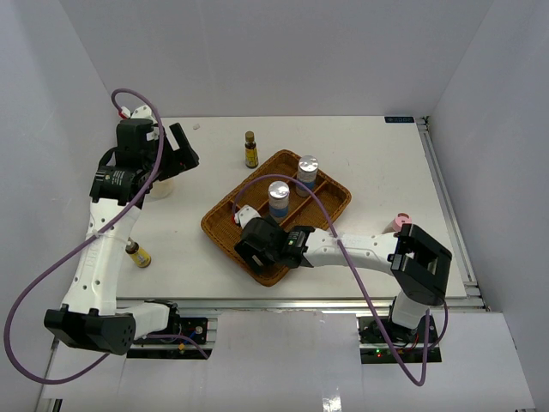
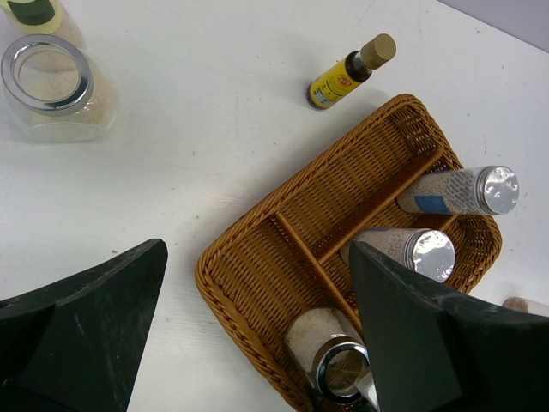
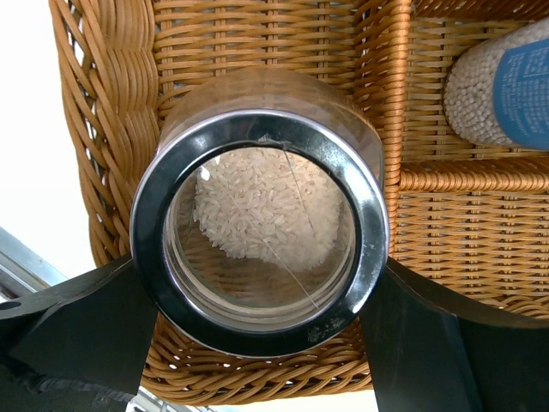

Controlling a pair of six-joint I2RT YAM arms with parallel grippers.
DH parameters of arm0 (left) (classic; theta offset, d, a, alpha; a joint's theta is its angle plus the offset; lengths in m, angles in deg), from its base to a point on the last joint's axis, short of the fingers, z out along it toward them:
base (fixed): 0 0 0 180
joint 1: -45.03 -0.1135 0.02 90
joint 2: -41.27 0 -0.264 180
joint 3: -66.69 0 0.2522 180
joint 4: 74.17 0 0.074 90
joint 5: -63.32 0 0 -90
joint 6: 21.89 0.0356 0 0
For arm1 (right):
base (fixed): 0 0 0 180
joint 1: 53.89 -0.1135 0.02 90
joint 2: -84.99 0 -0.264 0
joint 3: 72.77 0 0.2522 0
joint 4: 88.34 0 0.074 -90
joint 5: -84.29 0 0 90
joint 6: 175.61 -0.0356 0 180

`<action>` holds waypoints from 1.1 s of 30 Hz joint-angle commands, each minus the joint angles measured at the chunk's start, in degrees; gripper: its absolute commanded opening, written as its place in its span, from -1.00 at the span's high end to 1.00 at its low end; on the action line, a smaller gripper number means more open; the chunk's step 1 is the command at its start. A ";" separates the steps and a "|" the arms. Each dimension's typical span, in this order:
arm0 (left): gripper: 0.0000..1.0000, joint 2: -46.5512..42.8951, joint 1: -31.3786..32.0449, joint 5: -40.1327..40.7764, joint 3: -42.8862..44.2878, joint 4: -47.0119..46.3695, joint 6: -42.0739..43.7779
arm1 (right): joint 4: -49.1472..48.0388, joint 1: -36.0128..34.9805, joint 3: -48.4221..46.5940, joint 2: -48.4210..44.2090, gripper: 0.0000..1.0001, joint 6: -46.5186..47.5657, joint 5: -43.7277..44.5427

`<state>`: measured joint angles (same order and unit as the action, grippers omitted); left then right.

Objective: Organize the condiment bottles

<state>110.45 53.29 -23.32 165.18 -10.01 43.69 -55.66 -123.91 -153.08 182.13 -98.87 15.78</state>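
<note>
A glass jar (image 3: 257,232) is being clamped by the right gripper (image 3: 253,330) inside the wicker tray (image 3: 86,120), near two blue-labelled cylinders (image 1: 279,199); another jar (image 2: 53,81) and amber bottles (image 1: 250,150) are waiting outside, the left gripper (image 2: 257,253) jaws apart.

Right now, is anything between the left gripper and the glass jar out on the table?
Nothing visible. Only bare table lies between the open left gripper and the glass jar; a small bottle stands beside it.
</note>
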 commanded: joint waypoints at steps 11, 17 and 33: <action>-0.96 0.10 -0.63 0.90 -0.16 -1.40 -0.42 | -1.46 0.41 -2.17 -2.29 -0.92 0.19 2.75; -0.96 2.68 -1.28 3.86 0.26 -1.18 -1.89 | 2.27 0.34 -3.38 -5.77 -0.80 0.43 3.50; -0.96 7.49 -6.02 5.84 -0.64 -1.87 -5.55 | 4.99 0.39 -0.10 -19.08 -0.80 1.75 3.59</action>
<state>119.40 47.76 -17.99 165.17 -10.42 39.28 -50.32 -123.60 -154.54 165.39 -98.02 18.19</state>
